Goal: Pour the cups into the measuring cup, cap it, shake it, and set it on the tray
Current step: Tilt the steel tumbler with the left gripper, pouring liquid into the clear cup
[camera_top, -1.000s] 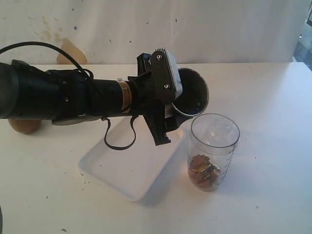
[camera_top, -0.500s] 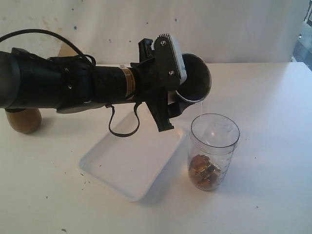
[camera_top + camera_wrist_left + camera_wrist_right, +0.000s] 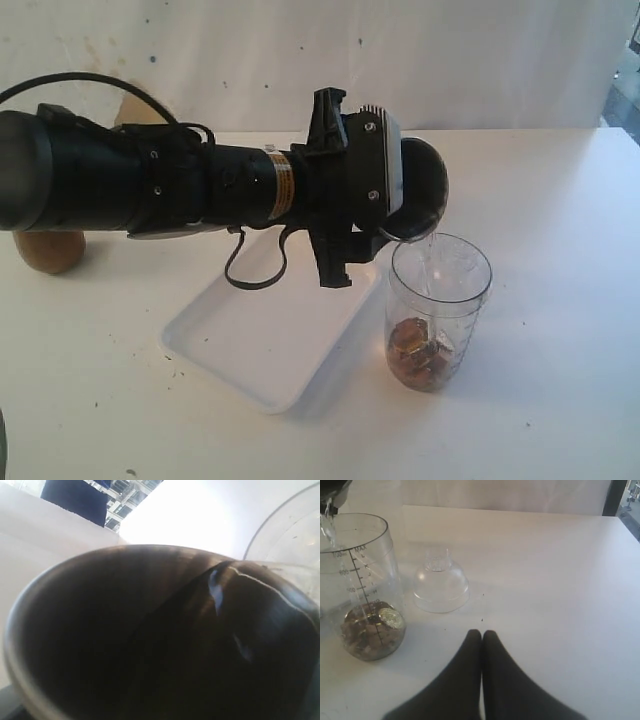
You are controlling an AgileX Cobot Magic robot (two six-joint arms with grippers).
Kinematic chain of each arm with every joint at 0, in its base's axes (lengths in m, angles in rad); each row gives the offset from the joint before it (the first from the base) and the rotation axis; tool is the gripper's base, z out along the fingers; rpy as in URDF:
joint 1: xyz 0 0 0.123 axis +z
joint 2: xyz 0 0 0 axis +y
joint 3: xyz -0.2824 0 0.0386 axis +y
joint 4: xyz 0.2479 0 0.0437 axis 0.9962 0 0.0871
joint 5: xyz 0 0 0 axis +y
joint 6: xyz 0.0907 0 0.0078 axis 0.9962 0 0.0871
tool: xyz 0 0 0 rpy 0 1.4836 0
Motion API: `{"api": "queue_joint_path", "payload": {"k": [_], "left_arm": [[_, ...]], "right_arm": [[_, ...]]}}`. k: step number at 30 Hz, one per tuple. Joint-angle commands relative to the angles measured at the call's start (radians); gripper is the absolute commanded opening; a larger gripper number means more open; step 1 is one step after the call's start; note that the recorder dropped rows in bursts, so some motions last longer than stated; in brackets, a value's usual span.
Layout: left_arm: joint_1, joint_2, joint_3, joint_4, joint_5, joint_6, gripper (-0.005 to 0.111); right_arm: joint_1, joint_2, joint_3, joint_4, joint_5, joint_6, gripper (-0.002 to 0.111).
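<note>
My left gripper (image 3: 392, 218) is shut on the steel tumbler (image 3: 422, 195), which it holds tipped on its side over the measuring cup (image 3: 440, 310). A thin stream of clear liquid runs from the tumbler's lip into the cup. In the left wrist view the tumbler's dark inside (image 3: 150, 640) fills the frame and hides the jaws. The measuring cup (image 3: 362, 590) holds brownish bits with a shiny piece at the bottom. The clear dome cap (image 3: 441, 582) stands on the table beside it. My right gripper (image 3: 481, 635) is shut and empty, short of the cap. The wooden cup (image 3: 50, 250) stands far left, partly behind the arm.
The white tray (image 3: 270, 345) lies left of the measuring cup, under the left arm. A black cable loop (image 3: 252, 272) hangs from that arm above the tray. A white wall runs along the table's back edge.
The left arm has moved right and tipped the steel tumbler further over the measuring cup. Liquid has started to run into it. The right gripper has not changed.
</note>
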Motion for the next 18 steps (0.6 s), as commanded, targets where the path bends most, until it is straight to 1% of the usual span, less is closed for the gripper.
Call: {"api": "queue_joint_path", "payload": {"k": [1,5,8,18], "left_arm": [[-0.004,-0.024,-0.014,-0.004,-0.029,0.078,0.0],[-0.004,-0.024,-0.014,-0.004,-0.029,0.118,0.0],[-0.004,-0.024,-0.016,-0.004,-0.034,0.191,0.0],[-0.004,-0.024,-0.016,-0.004,-0.044,0.306,0.0]], "right_arm": [[-0.006,-0.005,0.005,-0.003,-0.007,0.002,0.0],[-0.006,-0.005,0.005,-0.003,-0.007,0.002,0.0],[-0.006,-0.005,0.005,-0.003,-0.007,0.002,0.0],[-0.006,-0.005,0.005,-0.003,-0.007,0.002,0.0]]}}
